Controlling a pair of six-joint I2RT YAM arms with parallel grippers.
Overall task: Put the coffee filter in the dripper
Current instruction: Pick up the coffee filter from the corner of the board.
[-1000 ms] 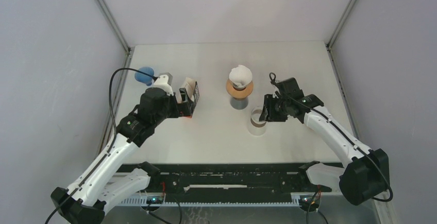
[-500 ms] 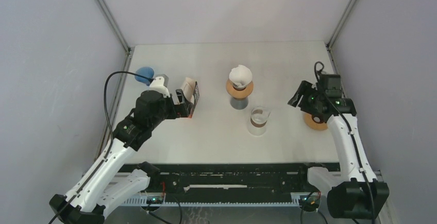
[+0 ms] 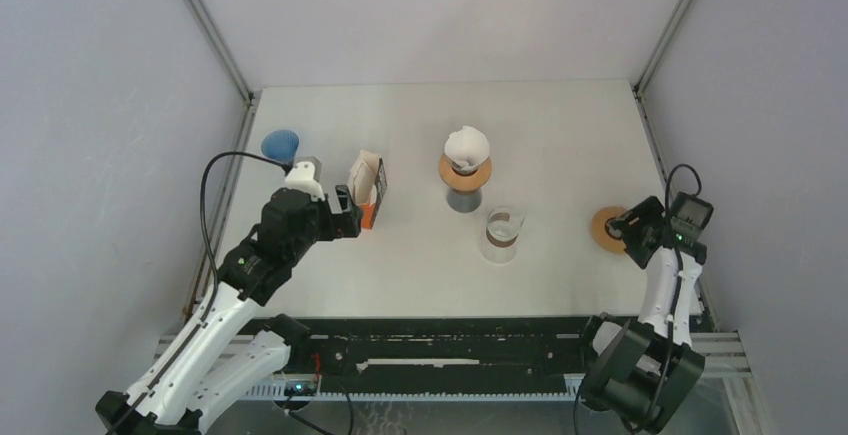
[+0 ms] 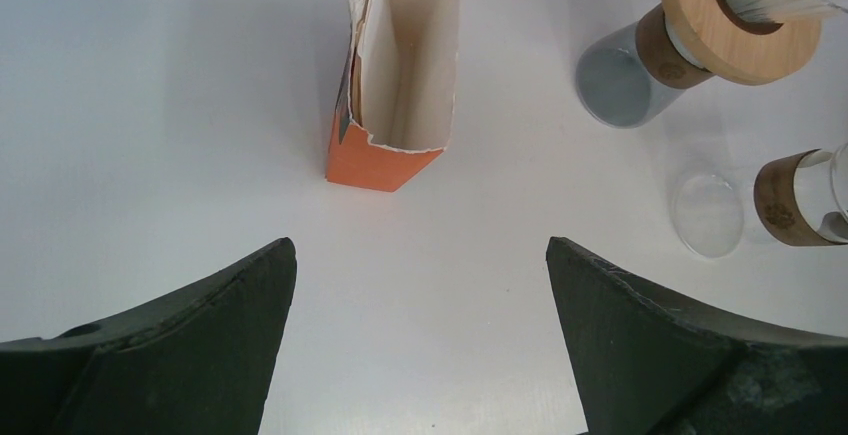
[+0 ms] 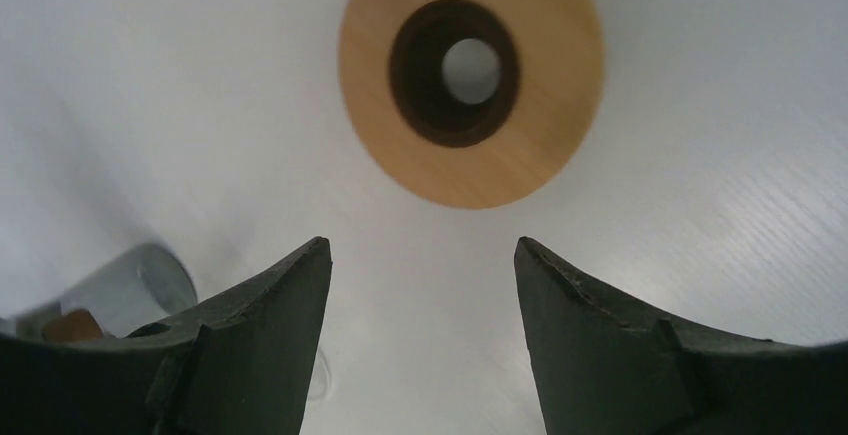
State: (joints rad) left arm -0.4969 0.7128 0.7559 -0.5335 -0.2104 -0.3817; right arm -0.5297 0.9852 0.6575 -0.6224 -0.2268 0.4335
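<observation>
At bench's right edge, right gripper pulling back above wooden ring, jaws parting, empty; left gripper gaping near box. Filter sitting in dripper mid-bench, task looking finished.

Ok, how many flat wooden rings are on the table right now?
2. One ring tops the grey glass mid-table, holding the white filter; the other ring lies flat on the table far right, in front of the right gripper. None looks hidden.

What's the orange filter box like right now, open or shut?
Open. The orange filter box has a ragged, torn-edged opening facing the left wrist camera, with its pale inside showing.
</observation>
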